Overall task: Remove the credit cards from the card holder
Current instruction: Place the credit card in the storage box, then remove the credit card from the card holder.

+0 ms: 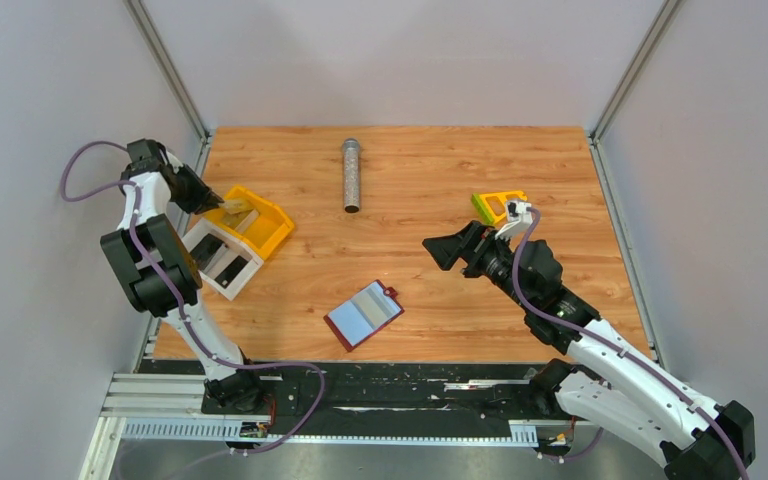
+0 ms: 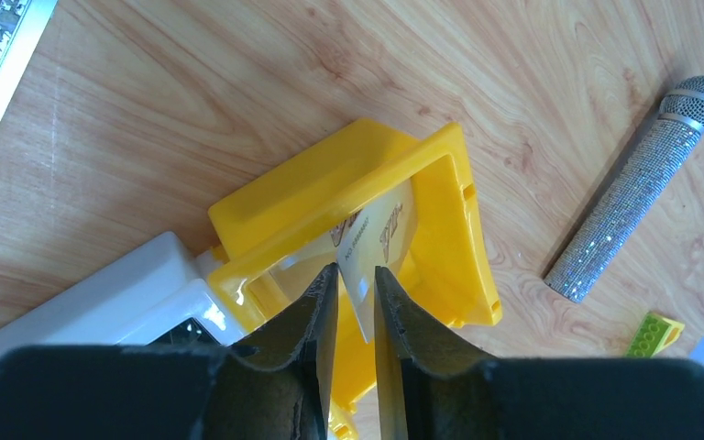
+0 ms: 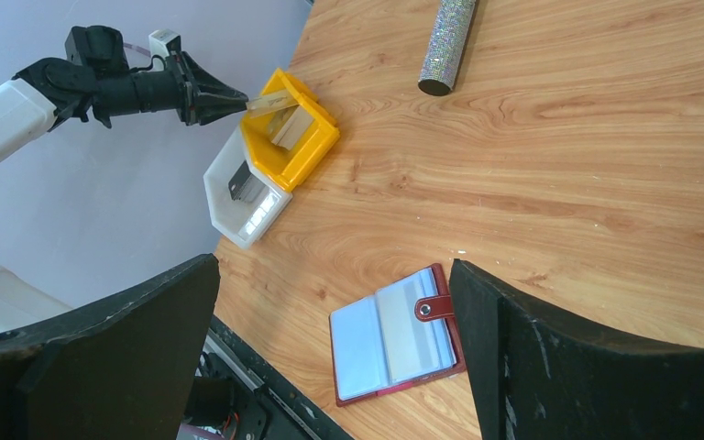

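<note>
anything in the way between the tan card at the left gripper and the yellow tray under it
Nothing visible. The thin tan-gold card sits between the parted fingers of the left gripper. Its lower end reaches down inside the open yellow plastic tray, and nothing shows between card and tray.

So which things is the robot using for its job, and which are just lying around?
For the job: open card holder; tan-gold card at the left hand; dark card in the white tray; yellow tray.
Lying about: glittery microphone; yellow-green piece.
</note>
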Controlling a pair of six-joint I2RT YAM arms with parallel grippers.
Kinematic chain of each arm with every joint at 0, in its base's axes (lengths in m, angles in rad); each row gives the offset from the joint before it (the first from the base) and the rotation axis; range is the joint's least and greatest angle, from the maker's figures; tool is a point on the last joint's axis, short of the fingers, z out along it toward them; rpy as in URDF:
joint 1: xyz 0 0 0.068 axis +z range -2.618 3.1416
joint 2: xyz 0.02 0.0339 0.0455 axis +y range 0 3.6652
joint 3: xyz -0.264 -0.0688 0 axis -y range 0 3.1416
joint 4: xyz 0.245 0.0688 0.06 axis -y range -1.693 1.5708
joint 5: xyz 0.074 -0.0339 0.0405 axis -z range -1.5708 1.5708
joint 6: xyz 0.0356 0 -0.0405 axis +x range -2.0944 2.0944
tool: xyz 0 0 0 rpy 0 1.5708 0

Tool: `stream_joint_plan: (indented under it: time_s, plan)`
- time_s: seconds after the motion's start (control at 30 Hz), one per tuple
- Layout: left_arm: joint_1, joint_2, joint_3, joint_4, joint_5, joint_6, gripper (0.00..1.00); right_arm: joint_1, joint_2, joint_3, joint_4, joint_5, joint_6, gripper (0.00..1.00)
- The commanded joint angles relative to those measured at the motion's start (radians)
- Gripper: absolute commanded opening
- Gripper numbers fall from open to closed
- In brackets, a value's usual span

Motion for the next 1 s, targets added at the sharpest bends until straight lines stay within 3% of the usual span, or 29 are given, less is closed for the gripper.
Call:
stream_joint_plan:
  time_s: [0.0, 0.63, 0.97]
  plan:
    - [0.011, 0.013, 0.052, -0.012, -0.011, 0.002, 0.29, -0.002, -0.005, 0.039, 0.042, 0.017, -0.006, 1.00]
    - [-0.006, -0.024, 0.078, -0.017, 0.107, 0.018, 0.33, -0.002, 0.071, 0.050, 0.039, -0.006, -0.022, 1.00]
    - [-0.081, -0.172, 0.047, -0.087, 0.146, 0.045, 0.33, -0.003, 0.207, 0.149, -0.134, -0.103, -0.038, 0.98]
